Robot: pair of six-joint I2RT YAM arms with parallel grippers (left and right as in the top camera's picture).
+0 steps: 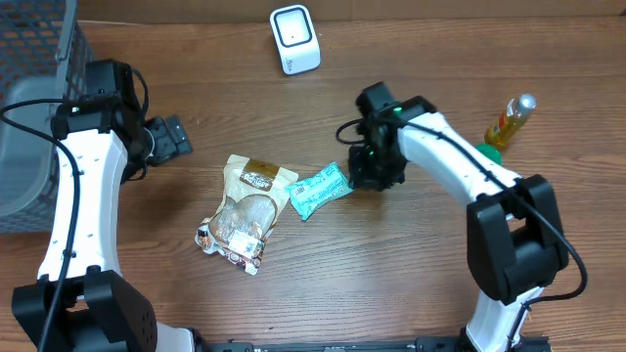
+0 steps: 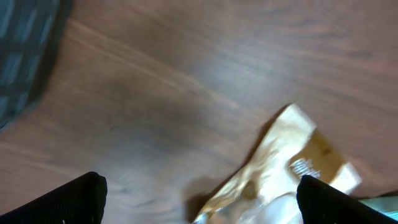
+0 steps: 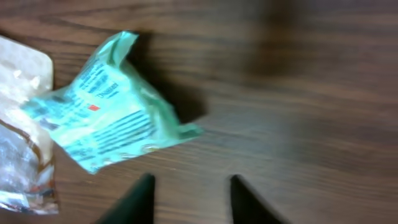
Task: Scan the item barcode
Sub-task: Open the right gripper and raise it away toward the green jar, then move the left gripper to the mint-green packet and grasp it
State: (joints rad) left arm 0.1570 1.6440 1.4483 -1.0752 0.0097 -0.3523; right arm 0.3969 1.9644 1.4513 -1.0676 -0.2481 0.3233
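Closest to me on the counter [image 1: 391, 279], a tan-and-clear snack bag [image 1: 245, 213] lies flat. Just beyond it to the right is the teal packet [image 1: 319, 190], down on the wood with its left end against the bag. My right pincer [image 3: 189, 182] hangs just right of the packet, fingers parted with nothing between them. Farther off, left of the bag, my left pincer [image 2: 199, 190] is spread wide and empty. A yellow bottle [image 1: 511, 119] sits far right and a grey basket [image 1: 70, 44] far left. The white scanner [image 1: 294, 39] stands at the far edge.

Matt wooden table [image 1: 391, 264]; crinkled glossy teal packet [image 1: 319, 190], probably plastic film.
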